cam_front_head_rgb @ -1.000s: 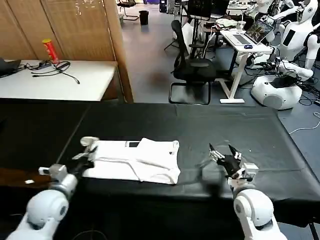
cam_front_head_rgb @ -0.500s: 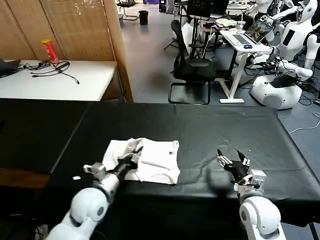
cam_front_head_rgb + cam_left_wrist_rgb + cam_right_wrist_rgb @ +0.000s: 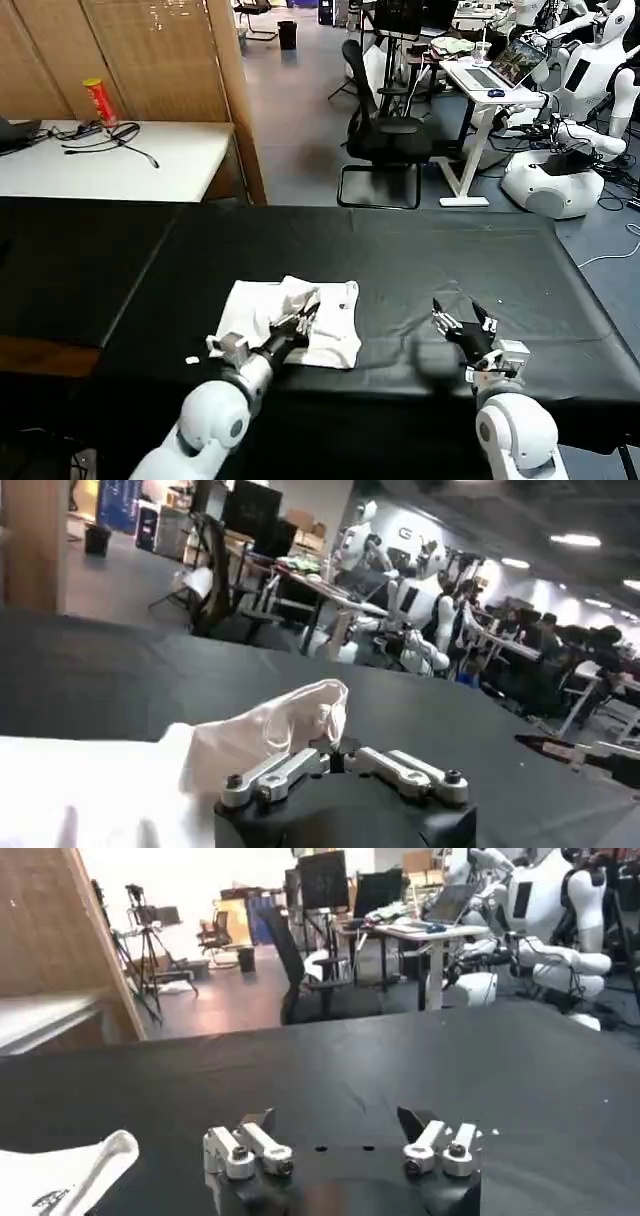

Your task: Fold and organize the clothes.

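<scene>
1. The white T-shirt (image 3: 290, 320) lay bunched near the front edge of the black table covering (image 3: 400, 250), with bare black cloth open to either side of it and behind it.
2. The left gripper (image 3: 296, 325) reached low over the shirt from the front edge, its forearm nearly level; its jaws were clenched on a raised fold of the shirt's fabric.
3. The right gripper (image 3: 462, 322) sat right of the shirt, well apart from it, just above the covering, its jaws spread and holding nothing.
4. No print on the shirt could be read.
</scene>
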Controlling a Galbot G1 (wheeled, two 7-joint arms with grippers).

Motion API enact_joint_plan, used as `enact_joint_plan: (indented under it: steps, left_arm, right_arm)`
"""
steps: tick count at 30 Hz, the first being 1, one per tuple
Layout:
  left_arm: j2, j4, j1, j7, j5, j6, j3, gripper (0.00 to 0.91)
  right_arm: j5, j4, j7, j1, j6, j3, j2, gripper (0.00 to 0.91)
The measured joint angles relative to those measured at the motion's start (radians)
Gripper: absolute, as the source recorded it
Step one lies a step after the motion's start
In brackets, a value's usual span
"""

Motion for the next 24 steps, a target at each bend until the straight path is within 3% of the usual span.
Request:
enact_joint_plan:
  steps: [22,24]
  left_arm:
    - [-0.065,0.047,-0.028,0.056,0.038,-0.047,0.028,0.0]
    - [-0.073,0.063,-0.032,0.054,0.052,-0.051,0.029,0.878]
  right_arm:
    - [-0.015,-0.011,0.0,0.015,-0.003,-0.024,0.01,0.878]
    - [-0.015,-0.01,-0.002,0.017,-0.003,-0.026,0.007,0.878]
